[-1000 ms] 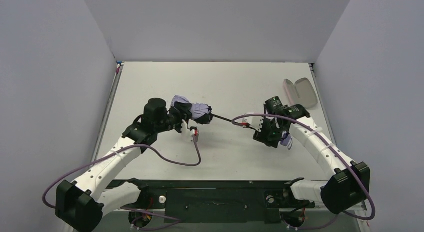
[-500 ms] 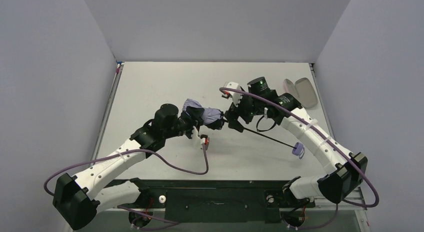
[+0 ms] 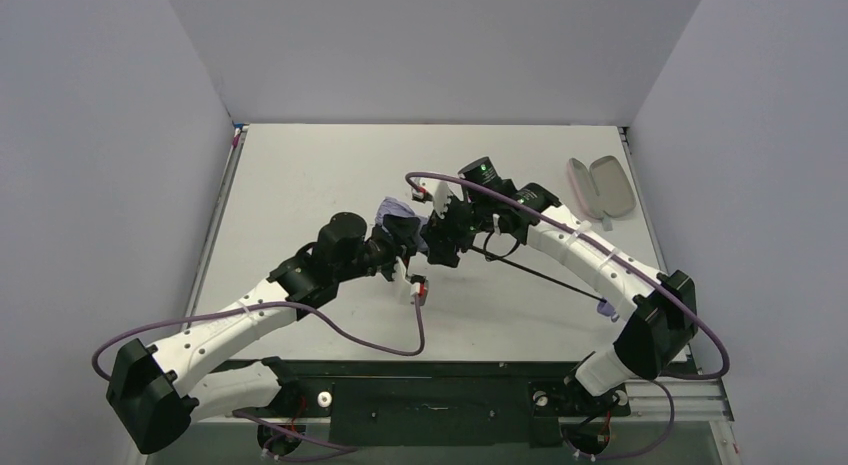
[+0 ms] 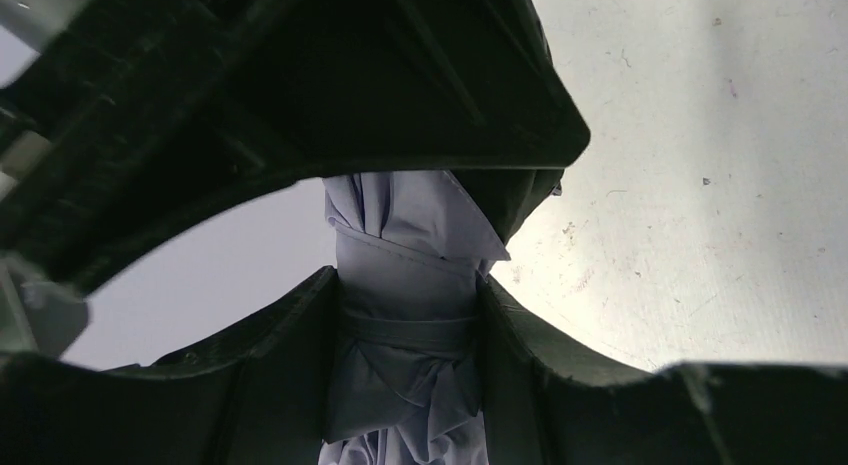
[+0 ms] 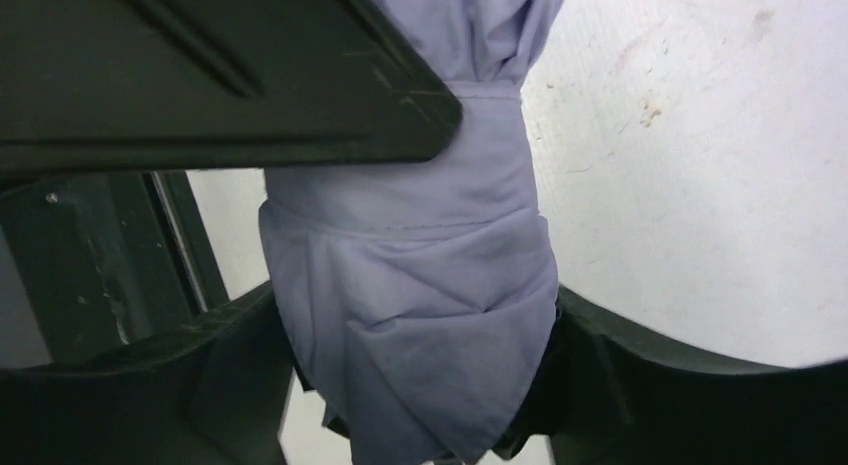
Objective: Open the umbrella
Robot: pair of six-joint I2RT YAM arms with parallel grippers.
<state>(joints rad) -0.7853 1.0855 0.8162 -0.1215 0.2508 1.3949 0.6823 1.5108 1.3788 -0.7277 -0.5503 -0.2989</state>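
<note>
The folded umbrella hangs between both arms at mid-table. Its thin black shaft slants down right to the small lavender handle by the right arm. My left gripper is shut on the bundled lavender canopy, both fingers pressed against it at the wrapped strap. My right gripper comes in from the right and stands open, its wide jaws straddling the canopy's other end. In the right wrist view the cloth fills most of the gap between the fingers.
An oval pale hinged case lies open at the back right of the table. Grey walls close in on three sides. Purple cables loop from both wrists over the near half of the table.
The right gripper let go at the handle end, opened wide and swung left onto the canopy. The shaft and handle now trail free to the right. The left arm shifted slightly right.
</note>
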